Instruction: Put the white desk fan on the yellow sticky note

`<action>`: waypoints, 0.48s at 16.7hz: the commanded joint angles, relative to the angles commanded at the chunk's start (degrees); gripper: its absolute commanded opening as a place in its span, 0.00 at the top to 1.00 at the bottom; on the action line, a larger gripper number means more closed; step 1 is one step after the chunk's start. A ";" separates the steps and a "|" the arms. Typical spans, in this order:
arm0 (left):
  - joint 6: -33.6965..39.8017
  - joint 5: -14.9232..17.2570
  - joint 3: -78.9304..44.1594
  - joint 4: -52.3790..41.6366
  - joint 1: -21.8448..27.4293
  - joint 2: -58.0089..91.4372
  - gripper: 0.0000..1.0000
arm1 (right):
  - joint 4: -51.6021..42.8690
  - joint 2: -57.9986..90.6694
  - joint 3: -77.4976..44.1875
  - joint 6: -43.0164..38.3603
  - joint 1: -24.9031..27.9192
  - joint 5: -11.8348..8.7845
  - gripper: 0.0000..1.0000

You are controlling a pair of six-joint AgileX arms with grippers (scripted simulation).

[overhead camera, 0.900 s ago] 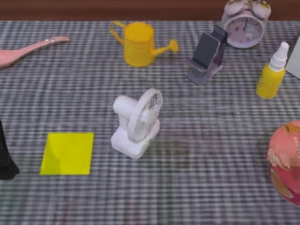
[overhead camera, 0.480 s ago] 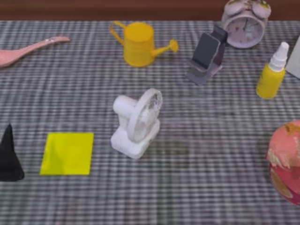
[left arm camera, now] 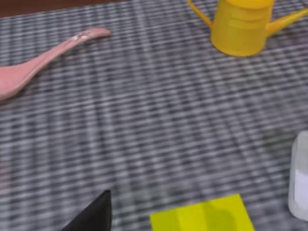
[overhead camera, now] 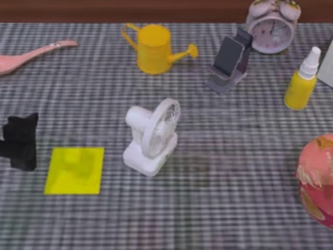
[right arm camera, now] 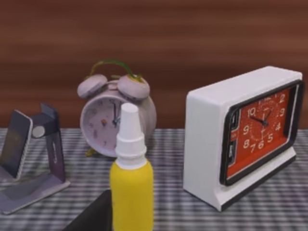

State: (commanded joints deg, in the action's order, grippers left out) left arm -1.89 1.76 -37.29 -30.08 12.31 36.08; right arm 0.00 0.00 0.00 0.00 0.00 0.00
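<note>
Near the middle of the checked grey tablecloth (overhead camera: 234, 172) stands the white desk fan (overhead camera: 152, 136), upright on its chunky rectangular base, all white plastic, with a round mesh grille facing toward the table's right and slightly forward and a stubby cylindrical motor housing behind it. Nothing touches it. Just beside it on the left, apart from its base by a narrow strip of cloth, lies the yellow sticky note (overhead camera: 74, 170), a flat bright yellow square (a faint shadow darkens its upper part). The left wrist view shows the same note at the lower edge of the picture and a sliver of the fan's white body at the picture's edge.

At the table's left edge, the left gripper (overhead camera: 21, 141) shows as a dark, blocky shape just beside the note's far left corner, well apart from the fan. Whether its fingers are parted or closed I cannot tell; the left wrist view shows only one black fingertip (left arm camera: 94, 215) above the cloth, and it carries nothing visible.

The right arm does not appear in the top view; its wrist camera looks across the far right of the table at the yellow spray bottle (right arm camera: 131, 185), with one dark sliver of the right gripper (right arm camera: 94, 214) beside it, its state unclear.
</note>
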 joint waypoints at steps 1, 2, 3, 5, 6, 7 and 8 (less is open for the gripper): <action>0.17 0.20 -5.66 -3.02 1.47 4.54 0.00 | 0.00 0.00 0.00 0.00 0.00 0.00 0.00; 0.42 0.41 -11.59 -6.06 2.96 9.22 0.00 | 0.00 0.00 0.00 0.00 0.00 0.00 0.00; 0.72 0.60 -17.68 -9.10 4.46 13.99 0.00 | 0.00 0.00 0.00 0.00 0.00 0.00 0.00; 1.48 0.93 -30.16 -15.22 7.45 23.74 0.00 | 0.00 0.00 0.00 0.00 0.00 0.00 0.00; 1.93 1.04 -36.43 -18.30 8.92 28.74 0.00 | 0.00 0.00 0.00 0.00 0.00 0.00 0.00; 2.42 1.10 -42.59 -21.42 10.38 33.82 0.00 | 0.00 0.00 0.00 0.00 0.00 0.00 0.00; 2.92 1.13 -48.58 -24.56 11.81 38.95 0.00 | 0.00 0.00 0.00 0.00 0.00 0.00 0.00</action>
State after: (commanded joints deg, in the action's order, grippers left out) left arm 1.03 2.89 -85.87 -54.64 24.12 75.03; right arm 0.00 0.00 0.00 0.00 0.00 0.00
